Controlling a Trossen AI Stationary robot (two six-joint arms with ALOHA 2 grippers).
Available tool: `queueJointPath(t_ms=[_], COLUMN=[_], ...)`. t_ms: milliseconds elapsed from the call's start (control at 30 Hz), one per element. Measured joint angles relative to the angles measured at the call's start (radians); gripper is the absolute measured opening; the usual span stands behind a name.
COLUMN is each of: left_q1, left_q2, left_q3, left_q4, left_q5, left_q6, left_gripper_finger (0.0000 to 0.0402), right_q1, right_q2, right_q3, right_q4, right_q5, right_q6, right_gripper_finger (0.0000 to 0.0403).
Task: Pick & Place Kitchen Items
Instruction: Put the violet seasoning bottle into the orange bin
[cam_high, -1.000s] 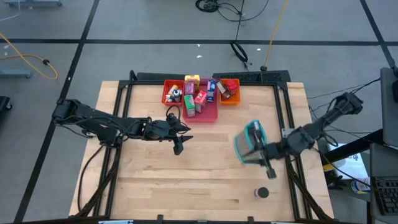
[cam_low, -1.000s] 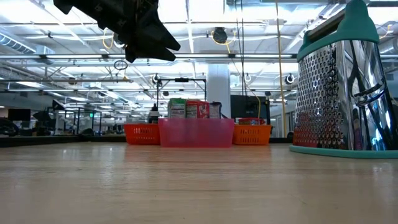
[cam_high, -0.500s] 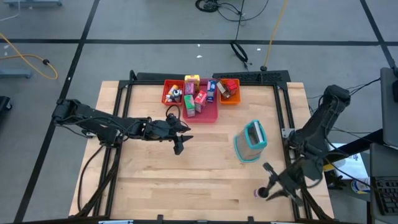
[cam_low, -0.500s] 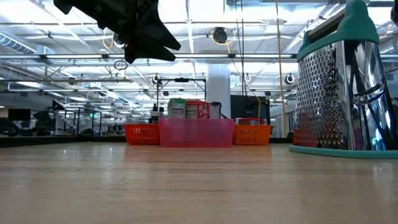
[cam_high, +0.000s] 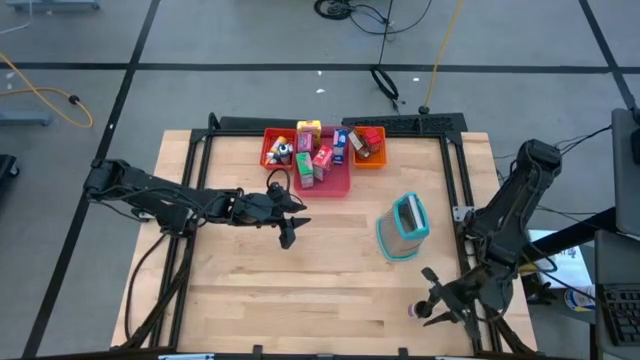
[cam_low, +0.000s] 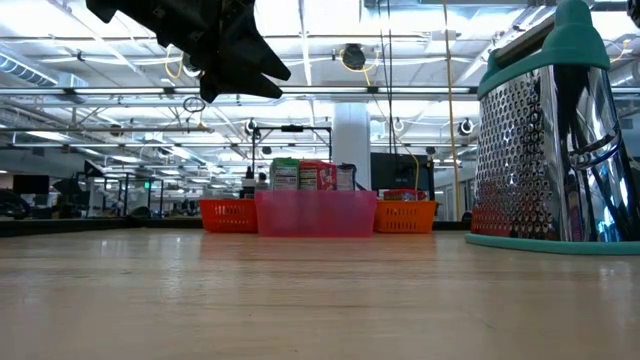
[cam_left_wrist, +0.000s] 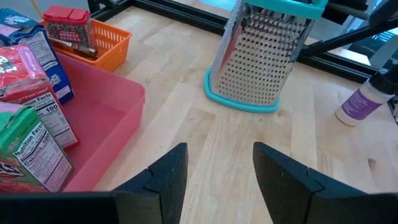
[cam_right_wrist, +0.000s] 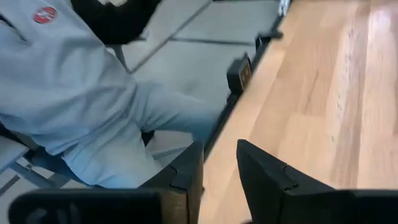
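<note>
Kitchen items: we count several food boxes (cam_high: 322, 158) standing upright in the pink tray (cam_high: 338, 186) at the far middle of the worktop (cam_high: 320, 280); further small items fill the red tray (cam_high: 268, 150) on its left and the orange tray (cam_high: 377, 160) on its right, all three touching in a row. A small pale bottle with a dark cap (cam_high: 420, 310) stands alone near the worktop's front right edge. The teal-and-white grater (cam_high: 404, 228) stands upright between trays and bottle. Left gripper (cam_high: 287, 232): we see it hovering above the worktop just in front of the pink tray, jaws apart, holding nothing. Right gripper (cam_high: 433, 305): high above the front right edge, above the bottle's level, jaws apart and empty. A seated person in grey (cam_right_wrist: 74, 81) shows beyond that edge
</note>
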Motion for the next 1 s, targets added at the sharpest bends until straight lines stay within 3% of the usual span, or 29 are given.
queueJointPath(t_ms=[200,500,633,1000], left_q1=[0.0,0.0,0.0,0.0], left_q2=[0.0,0.0,0.0,0.0], left_q3=[0.0,0.0,0.0,0.0], left_q4=[0.0,0.0,0.0,0.0], left_q5=[0.0,0.0,0.0,0.0], left_q6=[0.0,0.0,0.0,-0.003], left_gripper_finger=[0.0184,0.0184,0.0184,0.0184], right_q1=[0.0,0.0,-0.001,-0.001], right_q2=[0.015,0.014,0.014,0.014], right_q3=[0.0,0.0,0.0,0.0], right_q4=[-0.078,-0.122,-0.138,-0.216], right_q5=[0.0,0.002,0.057,0.075], right_q6=[0.098,0.115,0.116,0.202], right_gripper_finger=[0.0125,0.0178,0.019,0.0212])
